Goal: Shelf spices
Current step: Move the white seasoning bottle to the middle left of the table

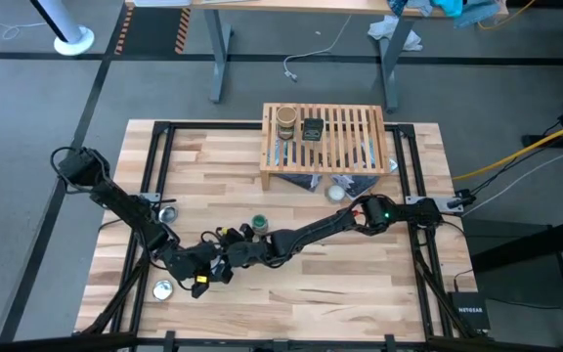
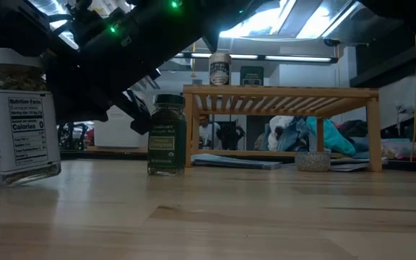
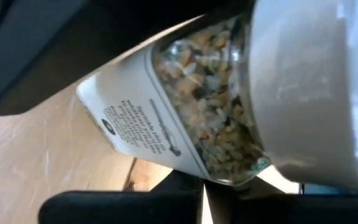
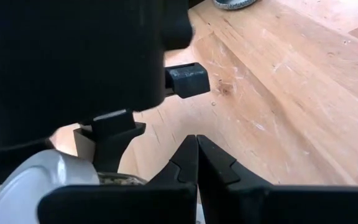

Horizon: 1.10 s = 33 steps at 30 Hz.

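Both jaws are clenched and hold nothing. The clear white-capped jar (image 2: 16, 115) stands upright on the desk (image 1: 360, 284), just beyond the tips of the left gripper (image 1: 225, 274) and the right gripper (image 1: 231, 256). It is well apart from the shelf (image 1: 325, 147), which already carries two spices.

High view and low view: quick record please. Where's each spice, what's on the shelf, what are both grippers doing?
shelf: far side of table
on shelf: tan-brown jar, dark tin
on table: green-lidded jar, upright; white-capped jar, upright
left gripper: shut, close beside white-capped jar
right gripper: shut, empty, low over table near same jar
not yet shelved: two jars
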Each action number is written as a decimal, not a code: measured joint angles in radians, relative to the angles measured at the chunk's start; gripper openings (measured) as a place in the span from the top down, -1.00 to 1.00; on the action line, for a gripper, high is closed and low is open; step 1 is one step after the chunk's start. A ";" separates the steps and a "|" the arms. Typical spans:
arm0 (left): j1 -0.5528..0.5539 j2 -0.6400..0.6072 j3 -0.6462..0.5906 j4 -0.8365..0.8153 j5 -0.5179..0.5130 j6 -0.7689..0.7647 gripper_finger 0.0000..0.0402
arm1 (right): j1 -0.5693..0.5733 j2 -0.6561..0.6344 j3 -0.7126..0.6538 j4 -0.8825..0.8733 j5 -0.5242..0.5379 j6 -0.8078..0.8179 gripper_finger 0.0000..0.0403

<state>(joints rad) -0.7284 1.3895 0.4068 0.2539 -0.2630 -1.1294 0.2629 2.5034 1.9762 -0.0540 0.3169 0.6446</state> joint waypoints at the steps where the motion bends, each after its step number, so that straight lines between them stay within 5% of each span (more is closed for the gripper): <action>1: 0.000 0.000 0.000 0.001 -0.003 0.000 1.00 | -0.001 0.000 0.000 0.000 -0.003 -0.002 1.00; 33: 0.002 0.000 0.001 -0.013 -0.061 0.003 1.00 | -0.043 0.001 -0.001 -0.001 -0.049 -0.082 1.00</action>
<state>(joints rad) -0.7268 1.3895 0.4076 0.2405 -0.3245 -1.1263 0.2198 2.5046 1.9755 -0.0547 0.2676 0.5624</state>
